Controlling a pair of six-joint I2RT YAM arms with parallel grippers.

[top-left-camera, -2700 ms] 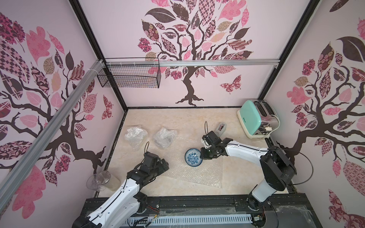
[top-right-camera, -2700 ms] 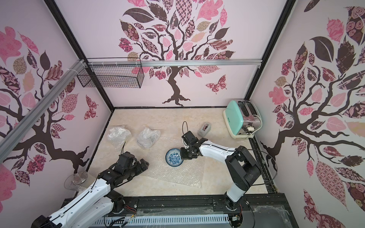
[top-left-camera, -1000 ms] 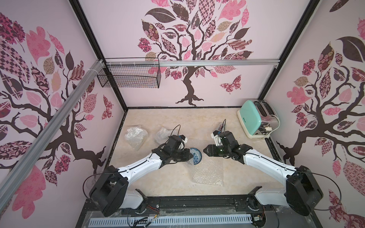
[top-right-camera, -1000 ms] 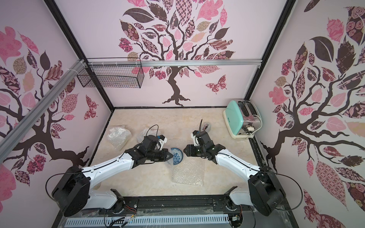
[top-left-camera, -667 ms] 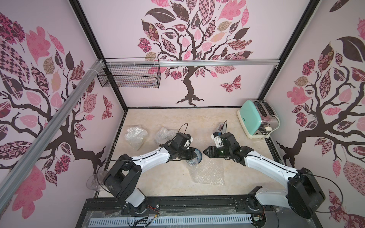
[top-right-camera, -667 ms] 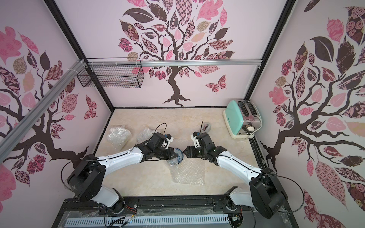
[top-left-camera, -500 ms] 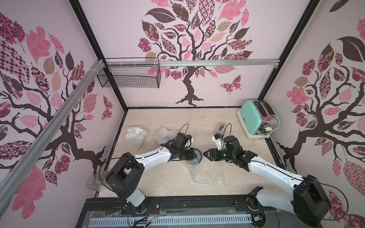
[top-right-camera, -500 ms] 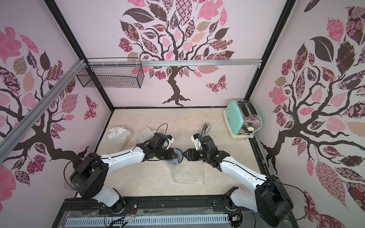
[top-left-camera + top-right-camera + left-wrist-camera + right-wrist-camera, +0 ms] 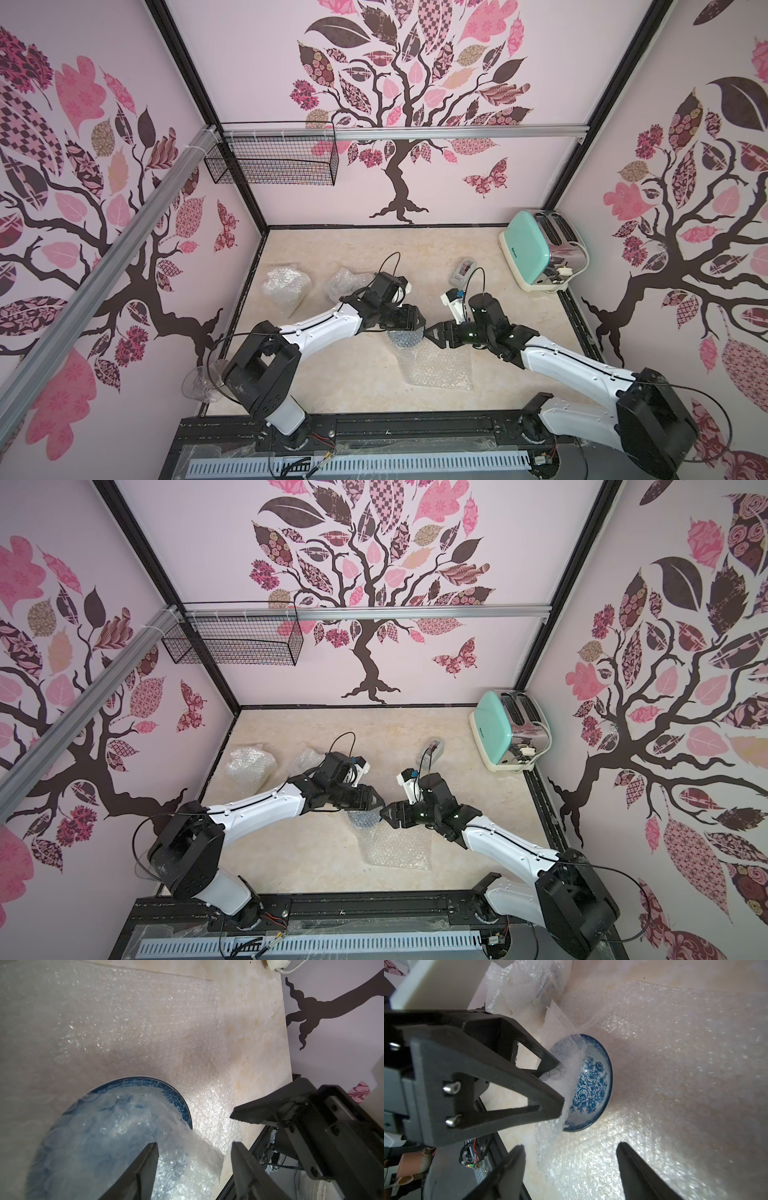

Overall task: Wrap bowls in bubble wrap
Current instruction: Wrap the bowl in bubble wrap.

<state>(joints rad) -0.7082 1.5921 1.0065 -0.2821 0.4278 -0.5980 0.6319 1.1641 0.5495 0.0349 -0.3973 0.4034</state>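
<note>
Blue-and-white bowl (image 9: 591, 1084) is mid-table, well away from the toaster (image 9: 540, 253), nearer the front edge than the toaster and off toward my left arm's side. It's sitting on the bubble wrap (image 9: 440, 365), and one flap of that sheet is folded over about half the bowl's mouth. The flower pattern still shows on the uncovered half.

My left gripper (image 9: 194, 1146) is above the bowl's back edge, reaching toward the toaster side. Its jaws are parted and the flap's loose corner lies between them, touching one finger, not pinched as far as I can see. My right gripper (image 9: 570, 1146) is on the toaster side of the bowl, jaws wide, nothing in them, poised over bare wrap just beside the rim.

My worry is that the wrap is springy, so with nothing pinning the flap it could peel back off the bowl. If my right jaws close low, they could catch the rim and tip the bowl or drag the whole sheet.

A few seconds back the sheet lay flat and broad with the bowl fully bare. My left gripper was out at the wrap's edge, a little short of the bowl, and my right gripper was at the bowl. A second ago my left gripper was already at the bowl.

Two wrapped bundles (image 9: 286, 286) rest much farther from the toaster, across the table.
</note>
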